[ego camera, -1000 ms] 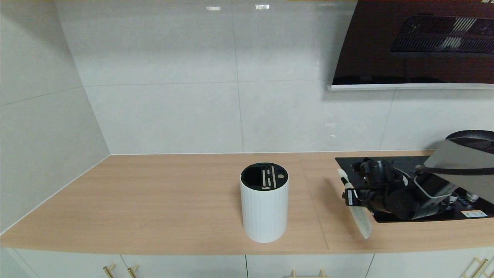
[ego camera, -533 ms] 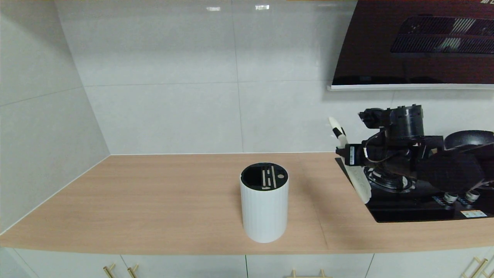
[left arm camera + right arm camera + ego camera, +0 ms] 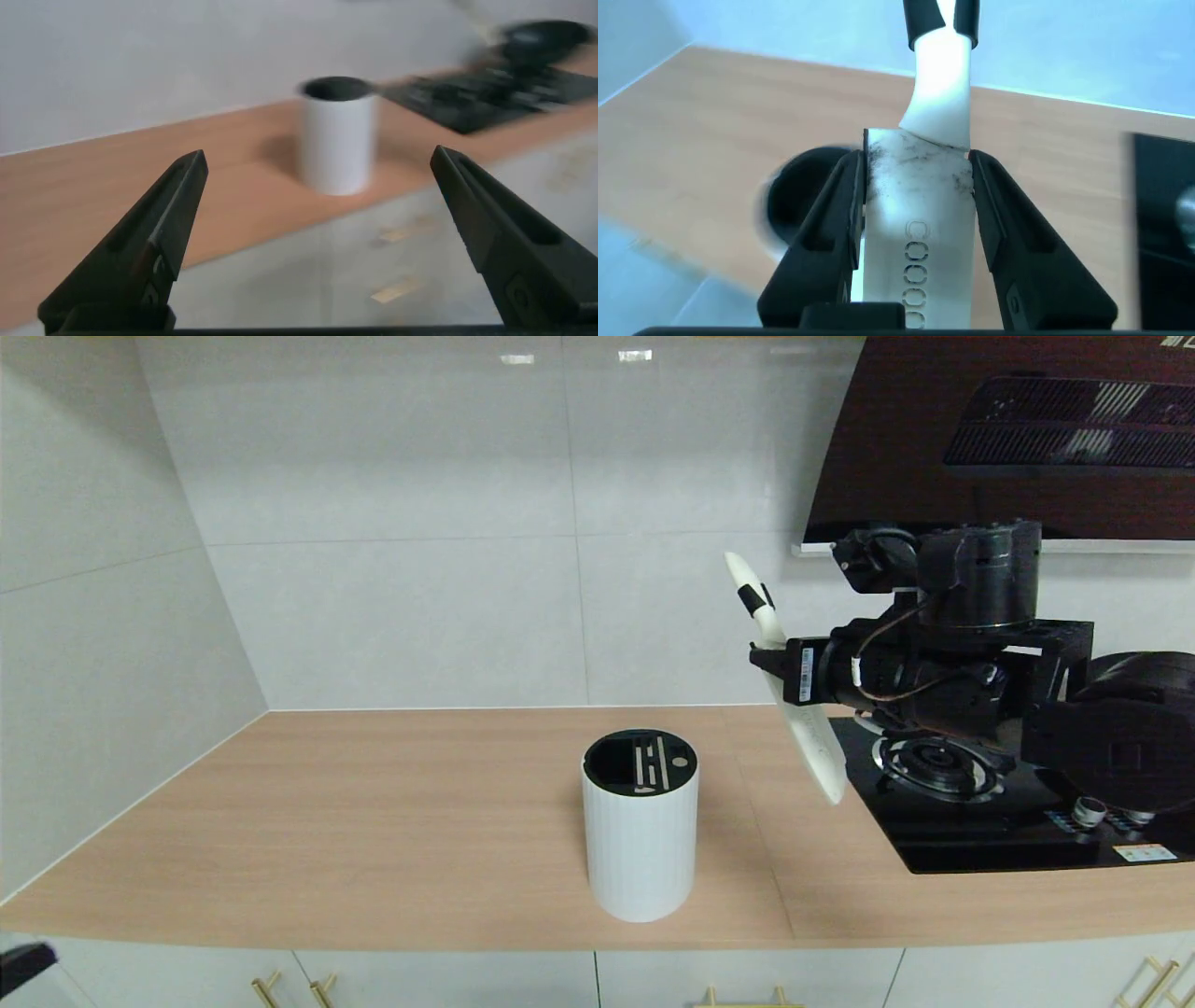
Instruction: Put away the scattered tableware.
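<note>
Over the worktop [image 3: 373, 821], the right end effector [image 3: 764, 669], clamped on a white utensil [image 3: 814, 749], swings up toward the holder [image 3: 640, 831] for stowing.

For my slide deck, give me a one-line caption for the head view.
Right gripper holds a white knife aloft, right of the white slotted holder on the wooden counter.

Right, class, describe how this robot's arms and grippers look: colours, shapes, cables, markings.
The right arm is matte black, built from a round drum-like housing over boxy brackets. Thin cables, dark and pale, loop along its outside. The right gripper is black with a small white printed label on its side. The left gripper has two black, wedge-shaped fingers tapering to narrow tips.
</note>
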### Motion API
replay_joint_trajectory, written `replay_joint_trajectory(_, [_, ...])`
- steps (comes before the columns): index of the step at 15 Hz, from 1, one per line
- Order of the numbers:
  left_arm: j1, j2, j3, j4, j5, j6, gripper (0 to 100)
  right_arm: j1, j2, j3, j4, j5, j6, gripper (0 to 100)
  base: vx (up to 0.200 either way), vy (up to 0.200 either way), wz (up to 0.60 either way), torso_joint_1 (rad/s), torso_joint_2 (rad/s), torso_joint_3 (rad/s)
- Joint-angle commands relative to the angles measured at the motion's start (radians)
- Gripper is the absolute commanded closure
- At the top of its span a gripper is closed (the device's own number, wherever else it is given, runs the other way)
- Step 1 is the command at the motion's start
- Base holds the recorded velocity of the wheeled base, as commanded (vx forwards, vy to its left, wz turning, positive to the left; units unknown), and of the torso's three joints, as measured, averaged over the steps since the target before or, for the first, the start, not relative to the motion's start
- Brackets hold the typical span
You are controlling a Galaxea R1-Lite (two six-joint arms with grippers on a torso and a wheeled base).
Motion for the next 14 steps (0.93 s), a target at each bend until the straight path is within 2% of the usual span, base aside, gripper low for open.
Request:
replay_joint_trajectory(1, [-0.247,0.646,-0.287,-0.169,-0.111,-0.074,0,0.041,-0.02,0.006,0.001,-0.004,0.0,100,0.0,0.0,0.0,0.0,0.0,0.0])
replay_joint_trajectory(2, [-0.284,0.698,-0.304,-0.198,-0.084,-0.099,0,0.05,-0.025,0.012,0.001,-0.006,0.0,100,0.0,0.0,0.0,0.0,0.0,0.0])
replay_joint_trajectory(3, [-0.37,0.812,-0.313,-0.316,-0.039,-0.139,0,0.091,-0.039,0.027,0.006,-0.021,0.0,100,0.0,0.0,0.0,0.0,0.0,0.0])
replay_joint_trajectory(4, [-0.399,0.873,-0.306,-0.414,-0.038,-0.166,0,0.122,-0.04,0.036,0.006,-0.038,0.0,100,0.0,0.0,0.0,0.0,0.0,0.0])
replay_joint_trajectory(5, [-0.408,0.908,-0.297,-0.472,-0.036,-0.191,0,0.139,-0.04,0.041,0.006,-0.047,0.0,100,0.0,0.0,0.0,0.0,0.0,0.0])
replay_joint_trajectory(6, [-0.437,0.987,-0.269,-0.627,-0.035,-0.278,0,0.176,-0.039,0.047,0.006,-0.067,0.0,100,0.0,0.0,0.0,0.0,0.0,0.0])
replay_joint_trajectory(9, [-0.458,1.125,-0.24,-0.894,-0.033,-0.544,0,0.239,-0.04,0.059,0.004,-0.073,0.025,100,0.0,0.0,0.0,0.0,0.0,0.0])
replay_joint_trajectory(11, [-0.463,1.178,-0.252,-0.976,-0.016,-0.636,0,0.274,-0.039,0.061,0.001,-0.099,0.056,100,0.0,0.0,0.0,0.0,0.0,0.0])
replay_joint_trajectory(12, [-0.472,1.194,-0.267,-0.985,0.016,-0.659,0,0.303,-0.036,0.059,-0.004,-0.124,0.079,100,0.0,0.0,0.0,0.0,0.0,0.0])
replay_joint_trajectory(14, [-0.489,1.215,-0.297,-0.986,0.073,-0.682,0,0.349,-0.028,0.061,-0.004,-0.156,0.086,100,0.0,0.0,0.0,0.0,0.0,0.0])
